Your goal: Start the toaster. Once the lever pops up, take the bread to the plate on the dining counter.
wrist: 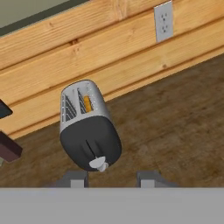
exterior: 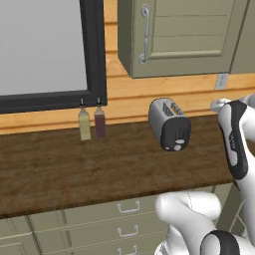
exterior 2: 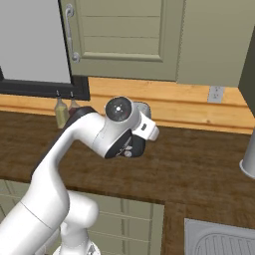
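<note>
The pincer (wrist: pixel 111 179), seen slightly parted and empty, is held before the toaster (wrist: pixel 87 127) on the counter (wrist: pixel 175 131), so the lever (wrist: pixel 91 146) is judged next to be pressed down.

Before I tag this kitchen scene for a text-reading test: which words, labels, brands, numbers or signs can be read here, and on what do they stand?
None: no readable text stands anywhere in these views.
Toaster: black end panel plain, no brand or numbers around its knob.
Two bottles by the wall: no readable labels.
Wall outlet: slots, no lettering.
Cabinet door and drawers: bare.
</note>
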